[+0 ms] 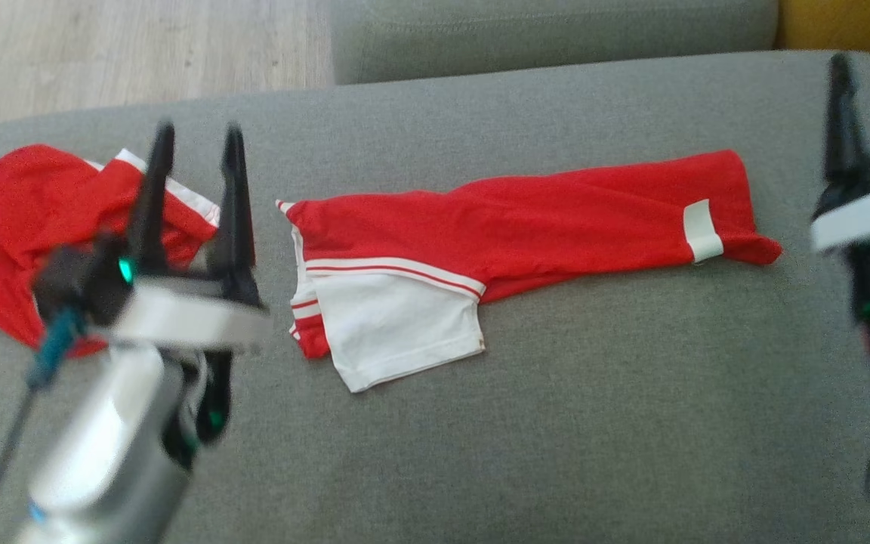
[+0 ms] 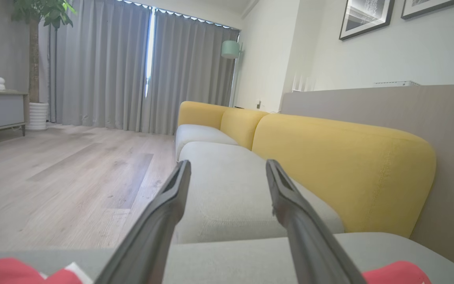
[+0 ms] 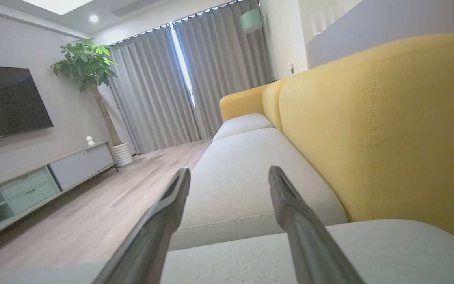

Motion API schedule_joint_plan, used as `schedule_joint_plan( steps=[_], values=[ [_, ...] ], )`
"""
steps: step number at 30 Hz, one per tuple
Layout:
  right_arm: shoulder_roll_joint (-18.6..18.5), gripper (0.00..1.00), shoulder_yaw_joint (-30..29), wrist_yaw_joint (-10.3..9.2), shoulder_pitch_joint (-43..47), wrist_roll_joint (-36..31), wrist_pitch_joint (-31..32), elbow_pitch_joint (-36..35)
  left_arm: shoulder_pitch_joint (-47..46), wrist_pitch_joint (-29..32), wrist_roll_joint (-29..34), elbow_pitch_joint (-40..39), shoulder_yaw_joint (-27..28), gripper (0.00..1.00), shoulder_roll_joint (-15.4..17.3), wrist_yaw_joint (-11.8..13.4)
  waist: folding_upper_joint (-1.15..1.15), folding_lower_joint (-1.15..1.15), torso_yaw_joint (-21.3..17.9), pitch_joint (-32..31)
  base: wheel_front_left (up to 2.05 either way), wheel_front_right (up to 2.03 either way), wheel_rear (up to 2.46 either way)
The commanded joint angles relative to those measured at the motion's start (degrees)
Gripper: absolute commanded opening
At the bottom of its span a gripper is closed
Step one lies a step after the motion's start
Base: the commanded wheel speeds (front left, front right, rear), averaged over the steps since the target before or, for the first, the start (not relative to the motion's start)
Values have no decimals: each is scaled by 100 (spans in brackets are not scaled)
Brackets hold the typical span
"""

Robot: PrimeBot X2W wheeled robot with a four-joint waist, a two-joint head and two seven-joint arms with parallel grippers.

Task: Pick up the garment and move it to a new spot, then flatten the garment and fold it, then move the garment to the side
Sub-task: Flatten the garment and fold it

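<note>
1. Spread wide, gripping nothing, at the left end effector [image 1: 199,136], over the crumpled red garment's [image 1: 20,204] edge.
2. Equally wide and empty at the right end effector [image 1: 867,68].
3. Between them, flat on the grey sofa seat [image 1: 556,423]: folded red-and-white garment [image 1: 526,219].

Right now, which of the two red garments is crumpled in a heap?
The left garment, bunched up by the left hand; the middle garment, with a white panel, lies stretched out long.

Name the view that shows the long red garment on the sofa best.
Head view: the long red garment lies whole, stretched across the grey sofa. The wrist views, aimed along the sofa, catch at most red scraps at their bottom edges.
</note>
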Motion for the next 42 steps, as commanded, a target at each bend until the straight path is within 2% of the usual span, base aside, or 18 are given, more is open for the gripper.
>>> schedule_joint_plan(
  steps=[1,5,9,14,20,26,33,37,42],
  values=[
    [202,100,-153,-4,347,-414,-58,-402,213,-32,268,-183,457,100,-14,-25,0,1,-10,-87,0,0,0],
    [886,100,-615,-4,1149,-1332,-59,-1052,995,-33,891,-215,955,100,-485,-235,0,1,-15,-143,0,0,0],
    [1393,100,-878,-4,1777,-1954,-59,-1383,1513,-33,1404,-208,1414,100,-959,-529,0,1,28,-107,0,0,0],
    [1722,100,-1108,-4,2143,-2338,-59,-1585,1869,-33,1819,-70,1891,100,-1402,-961,0,1,79,-45,0,0,0],
    [1721,100,-1514,-4,1904,-2659,242,-1521,1746,-33,2232,52,2222,100,-1695,-1386,0,1,172,254,0,0,0],
    [1725,100,-2598,-4,1172,-3287,826,-690,1500,-33,2446,115,2349,100,-1889,-1634,0,1,326,674,0,0,0],
    [1668,100,-3531,-4,333,-3797,1441,443,1297,-33,2558,205,2382,100,-2004,-1775,0,1,501,1048,0,0,0],
    [1615,100,-3756,-4,79,-3949,1597,848,1239,-33,2578,224,2397,100,-2028,-1804,0,1,548,1135,0,0,0],
    [1520,100,-3758,-4,-223,-4057,1789,1347,1152,-33,2599,221,2437,100,-2048,-1831,0,1,586,1266,0,0,0]
  ],
)
